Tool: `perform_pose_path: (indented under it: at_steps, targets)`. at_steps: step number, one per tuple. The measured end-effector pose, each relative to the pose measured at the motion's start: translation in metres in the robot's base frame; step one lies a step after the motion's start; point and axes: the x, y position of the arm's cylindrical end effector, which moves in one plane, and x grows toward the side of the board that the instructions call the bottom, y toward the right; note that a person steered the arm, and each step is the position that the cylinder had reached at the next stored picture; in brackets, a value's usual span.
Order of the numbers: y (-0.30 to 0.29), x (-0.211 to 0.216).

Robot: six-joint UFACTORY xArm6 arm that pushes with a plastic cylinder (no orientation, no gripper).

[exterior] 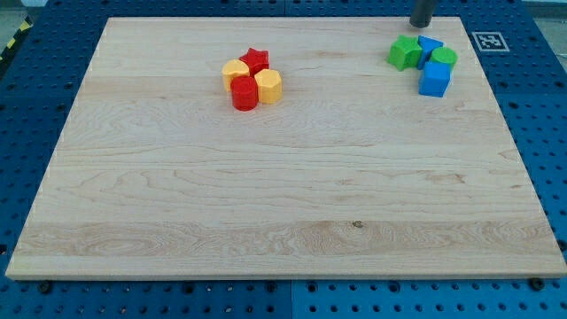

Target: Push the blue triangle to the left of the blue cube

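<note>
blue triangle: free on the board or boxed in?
Boxed in. The blue triangle sits wedged between the green block on the view's left and the green cylinder, with the blue cube just below. My tip is above it.

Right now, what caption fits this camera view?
My tip waits above the blue triangle and blue cube, far from the red star.

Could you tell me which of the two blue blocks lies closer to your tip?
The blue triangle, wedged between the two green blocks just below my tip. The blue cube sits further toward the view's bottom.
</note>
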Motion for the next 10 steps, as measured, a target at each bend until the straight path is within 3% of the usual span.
perform_pose_path:
  at_steps: [4,6,10]
  targets:
    - [-0.001,0.073]
    - [-0.037,0.077]
    - [-0.038,0.130]
